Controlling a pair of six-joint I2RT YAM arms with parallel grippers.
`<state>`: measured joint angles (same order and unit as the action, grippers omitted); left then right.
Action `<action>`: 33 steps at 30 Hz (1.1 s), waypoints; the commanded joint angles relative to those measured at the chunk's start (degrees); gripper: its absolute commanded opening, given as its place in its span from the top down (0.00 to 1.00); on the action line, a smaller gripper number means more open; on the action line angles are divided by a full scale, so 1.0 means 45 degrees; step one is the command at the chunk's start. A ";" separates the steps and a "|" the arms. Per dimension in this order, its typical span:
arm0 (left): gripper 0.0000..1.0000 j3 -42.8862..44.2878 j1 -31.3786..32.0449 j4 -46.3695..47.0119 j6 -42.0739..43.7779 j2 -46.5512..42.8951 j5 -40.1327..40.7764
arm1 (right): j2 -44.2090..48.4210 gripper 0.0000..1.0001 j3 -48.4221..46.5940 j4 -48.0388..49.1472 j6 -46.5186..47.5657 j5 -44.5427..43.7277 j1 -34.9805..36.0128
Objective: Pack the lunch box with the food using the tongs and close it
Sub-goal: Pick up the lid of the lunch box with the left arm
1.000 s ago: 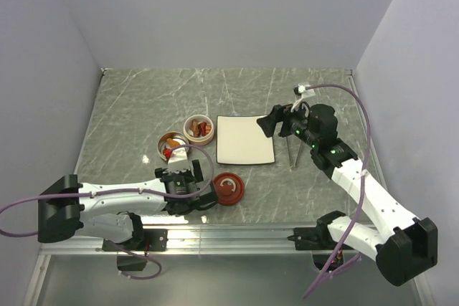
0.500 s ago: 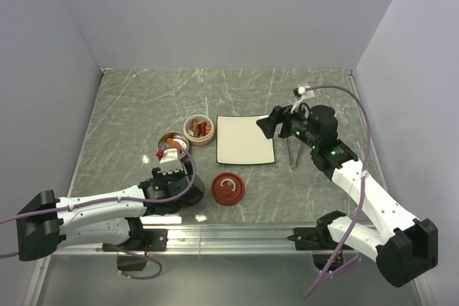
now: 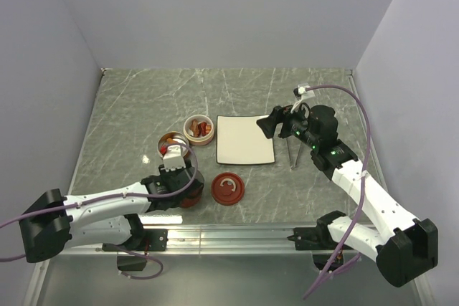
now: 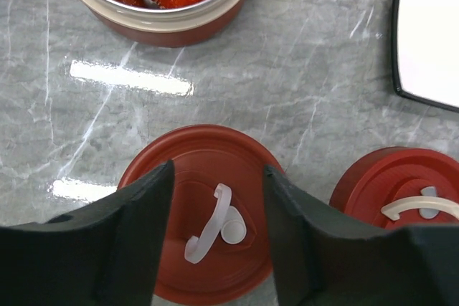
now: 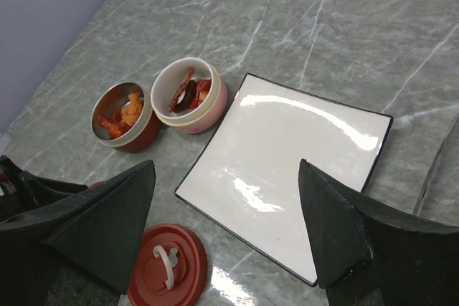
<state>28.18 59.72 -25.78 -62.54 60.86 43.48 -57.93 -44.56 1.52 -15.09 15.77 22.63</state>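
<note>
Watching from above, I am seeing the left gripper (image 3: 181, 190) over a red lid (image 3: 190, 199) and the tongs (image 3: 290, 150) lying beside the white plate (image 3: 245, 141). From the left wrist, its jaws are standing spread around the lid's handle (image 4: 208, 231), not touching. From the right wrist, the right gripper (image 5: 228, 166) is gaping wide; the food (image 5: 128, 115) is sitting in two bowls (image 5: 206, 111).

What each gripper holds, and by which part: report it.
Nothing is held. The left gripper straddles the white handle of a red lid without touching it; the right gripper hangs open near the plate.
</note>
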 commanded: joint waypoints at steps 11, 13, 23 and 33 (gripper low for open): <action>0.49 0.0416 -0.0127 -0.0169 0.0090 0.1475 -0.1186 | 0.0042 0.13 0.0097 0.0502 0.0150 -0.0125 0.0068; 0.51 0.0436 -0.0108 -0.0228 0.0070 0.1554 -0.1264 | 0.0022 0.13 0.0116 0.0502 0.0151 -0.0145 0.0068; 0.73 0.0553 -0.0089 -0.0423 0.0168 0.1300 -0.1635 | -0.0329 0.13 0.0018 0.0502 0.0209 -0.0223 0.0068; 1.00 0.1100 -0.0069 -0.0658 0.0616 0.0831 -0.0895 | -0.0661 0.13 -0.0079 0.0502 0.0287 -0.0379 0.0068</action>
<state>30.20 59.33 -28.32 -61.54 66.48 37.45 -60.71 -44.56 1.74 -15.00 14.96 22.63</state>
